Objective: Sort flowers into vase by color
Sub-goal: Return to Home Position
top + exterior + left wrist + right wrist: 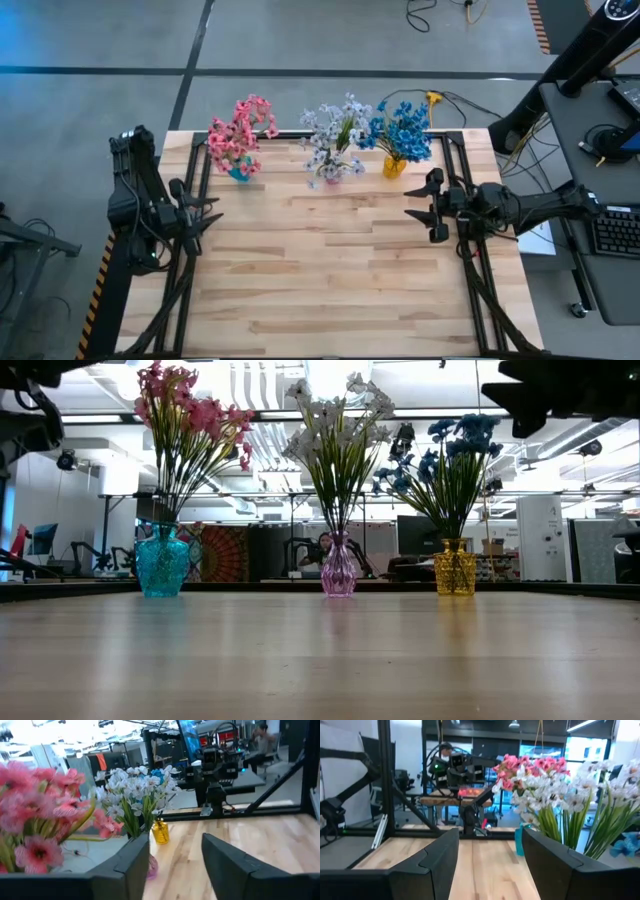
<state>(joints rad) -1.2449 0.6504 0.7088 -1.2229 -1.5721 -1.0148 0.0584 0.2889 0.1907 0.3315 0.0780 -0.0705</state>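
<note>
Three bunches of flowers stand by their stems in vases along the table's far edge. Pink flowers are in a teal vase. White flowers are in a pink vase. Blue flowers are in a yellow vase. My left gripper hangs over the table's left side, open with nothing between its fingers. My right gripper hangs over the right side, pointing toward the left, and is also open and holds nothing.
Bare wooden tabletop spreads between the two grippers and toward the near edge. Black frame rails run along the table's left and right sides. A desk with a keyboard stands beyond the right edge.
</note>
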